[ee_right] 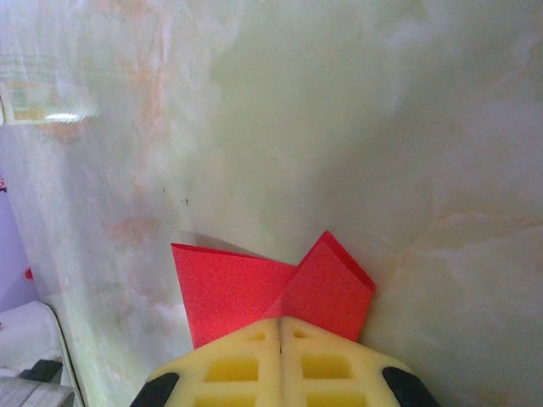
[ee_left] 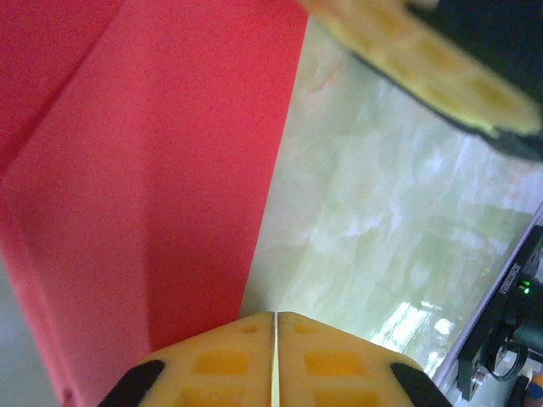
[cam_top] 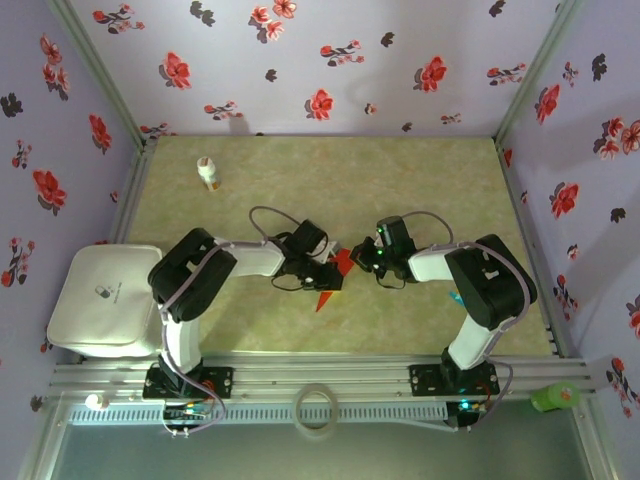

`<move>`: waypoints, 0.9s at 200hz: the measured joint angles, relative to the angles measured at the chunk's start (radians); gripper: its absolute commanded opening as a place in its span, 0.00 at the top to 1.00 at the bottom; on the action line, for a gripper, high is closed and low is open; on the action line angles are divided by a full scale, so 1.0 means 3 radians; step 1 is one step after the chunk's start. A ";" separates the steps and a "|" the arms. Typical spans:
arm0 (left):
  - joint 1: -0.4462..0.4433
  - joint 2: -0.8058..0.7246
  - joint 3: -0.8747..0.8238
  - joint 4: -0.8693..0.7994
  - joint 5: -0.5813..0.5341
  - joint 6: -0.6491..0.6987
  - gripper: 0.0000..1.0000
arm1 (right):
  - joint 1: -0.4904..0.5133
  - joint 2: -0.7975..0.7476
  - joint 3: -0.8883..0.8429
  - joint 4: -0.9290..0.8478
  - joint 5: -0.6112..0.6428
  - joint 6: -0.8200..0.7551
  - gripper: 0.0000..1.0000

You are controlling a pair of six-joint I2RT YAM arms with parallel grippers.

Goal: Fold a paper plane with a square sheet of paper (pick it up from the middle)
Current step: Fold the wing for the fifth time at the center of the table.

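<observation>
The red square sheet of paper (cam_top: pixel 326 296), folded to a pointed shape, lies mid-table between the two grippers, its tip toward the near edge. My left gripper (cam_top: pixel 328 272) sits over it from the left. In the left wrist view the fingers (ee_left: pixel 274 315) are shut with no red in the seam, and the paper (ee_left: pixel 153 186) runs under the left finger. My right gripper (cam_top: pixel 360 255) meets the sheet from the right. In its wrist view the jaws (ee_right: pixel 282 320) are shut on the paper (ee_right: pixel 229 288), two folded flaps fanning out from the seam. A right finger (ee_left: pixel 424 68) shows blurred.
A small white bottle (cam_top: pixel 209 173) with an orange band stands at the back left. A white case (cam_top: pixel 105 300) lies off the table's left side. A tape ring (cam_top: pixel 317 408) rests on the front rail, a green object (cam_top: pixel 555 397) at its right end. Flowered walls enclose three sides.
</observation>
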 measured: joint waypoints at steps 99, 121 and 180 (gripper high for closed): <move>0.0000 -0.0608 -0.0790 -0.0071 0.0139 0.0006 0.89 | 0.0000 0.0000 0.0010 -0.0031 0.0000 -0.0013 1.00; -0.0001 -0.0716 -0.0863 -0.0193 0.0148 0.0011 0.89 | 0.0000 0.0000 0.0018 -0.0043 -0.0001 -0.0013 1.00; -0.0003 -0.1204 -0.0888 -0.0329 0.0055 -0.0018 0.91 | 0.0000 0.0000 0.0023 -0.0052 0.0000 -0.0013 1.00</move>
